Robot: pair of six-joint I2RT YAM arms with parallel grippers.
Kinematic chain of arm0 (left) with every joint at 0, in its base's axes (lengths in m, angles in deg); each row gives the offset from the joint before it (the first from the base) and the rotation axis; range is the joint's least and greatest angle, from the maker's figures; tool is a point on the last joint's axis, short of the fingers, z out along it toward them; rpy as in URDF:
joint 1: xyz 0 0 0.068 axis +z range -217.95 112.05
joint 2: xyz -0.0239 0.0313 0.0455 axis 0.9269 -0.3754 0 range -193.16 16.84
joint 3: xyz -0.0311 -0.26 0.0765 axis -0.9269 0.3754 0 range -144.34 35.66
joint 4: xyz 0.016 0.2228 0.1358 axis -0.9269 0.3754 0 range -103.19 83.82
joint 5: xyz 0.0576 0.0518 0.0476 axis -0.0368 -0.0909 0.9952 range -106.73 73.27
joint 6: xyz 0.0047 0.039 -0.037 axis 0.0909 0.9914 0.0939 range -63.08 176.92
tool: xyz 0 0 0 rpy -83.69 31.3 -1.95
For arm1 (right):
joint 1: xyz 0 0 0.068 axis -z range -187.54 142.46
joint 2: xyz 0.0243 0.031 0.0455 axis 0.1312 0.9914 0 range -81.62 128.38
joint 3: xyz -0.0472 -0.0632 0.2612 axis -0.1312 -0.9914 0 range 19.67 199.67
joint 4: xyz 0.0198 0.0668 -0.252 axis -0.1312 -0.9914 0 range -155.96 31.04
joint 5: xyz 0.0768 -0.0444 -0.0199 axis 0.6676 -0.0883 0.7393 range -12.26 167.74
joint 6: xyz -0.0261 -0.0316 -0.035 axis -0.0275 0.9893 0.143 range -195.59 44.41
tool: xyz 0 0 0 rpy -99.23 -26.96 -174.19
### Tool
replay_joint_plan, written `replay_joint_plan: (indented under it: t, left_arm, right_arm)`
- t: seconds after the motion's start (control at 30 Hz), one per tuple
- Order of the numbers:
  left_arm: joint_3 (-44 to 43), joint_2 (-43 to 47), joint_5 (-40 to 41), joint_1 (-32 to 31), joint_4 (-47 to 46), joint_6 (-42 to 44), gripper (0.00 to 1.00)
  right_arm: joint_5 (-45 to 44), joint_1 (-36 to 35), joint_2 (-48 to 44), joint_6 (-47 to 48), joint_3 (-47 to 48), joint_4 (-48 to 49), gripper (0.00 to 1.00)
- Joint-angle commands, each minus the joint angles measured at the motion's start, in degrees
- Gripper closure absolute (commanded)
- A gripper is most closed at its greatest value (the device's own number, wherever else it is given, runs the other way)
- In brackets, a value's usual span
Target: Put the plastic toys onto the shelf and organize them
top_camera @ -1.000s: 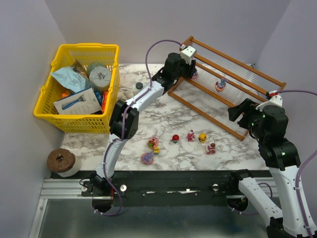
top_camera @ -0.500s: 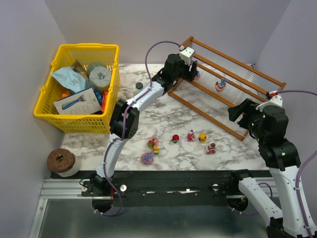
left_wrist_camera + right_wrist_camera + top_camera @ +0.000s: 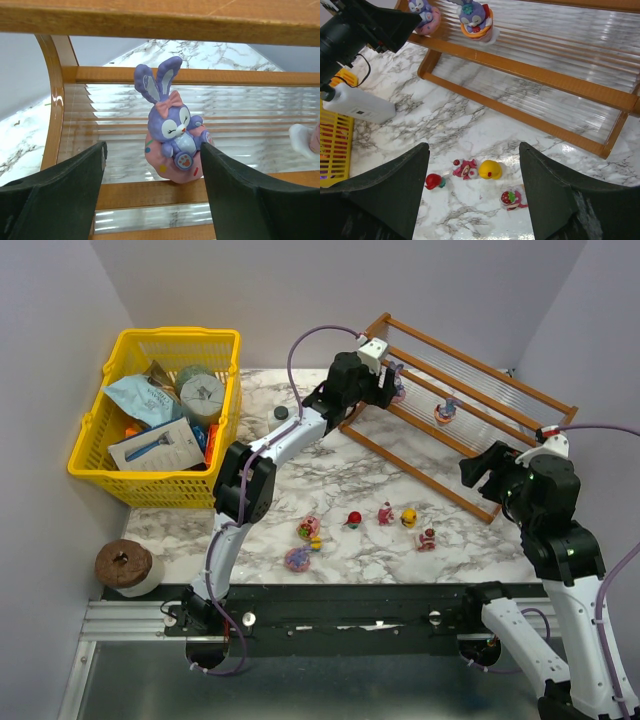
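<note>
The shelf (image 3: 500,395) is set at the far right corner of the table (image 3: 300,470), and two bunny toys (image 3: 446,410) are seated side by side on its middle tier, toward the left end. A basket (image 3: 170,488) is placed at the far left corner, while the other toys (image 3: 385,512) are scattered in a loose row along the near edge, before the shelf.

both arms' jaws apart
</note>
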Motion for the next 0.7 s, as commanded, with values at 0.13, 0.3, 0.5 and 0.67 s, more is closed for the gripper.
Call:
replay_joint_plan:
  t: [0.13,0.3,0.5,0.67]
  left_arm:
    - [0.49,2.52,0.93,0.20,-0.63,0.75,0.29]
    - [0.67,2.43,1.72,0.20,0.16,1.46,0.30]
    - [0.41,2.17,4.44,0.37,1.56,2.95,0.35]
    - [-0.12,1.99,6.99,0.55,2.53,3.74,0.37]
  right_arm:
    - [-0.38,-0.37,-0.93,-0.40,-1.33,-0.28,0.20]
    - [-0.38,-0.37,-0.85,-0.40,-1.24,-0.28,0.20]
    - [-0.21,-0.37,-0.84,-0.40,-1.42,-0.28,0.20]
    - [-0.12,-0.37,-0.76,-0.31,-1.50,-0.19,0.20]
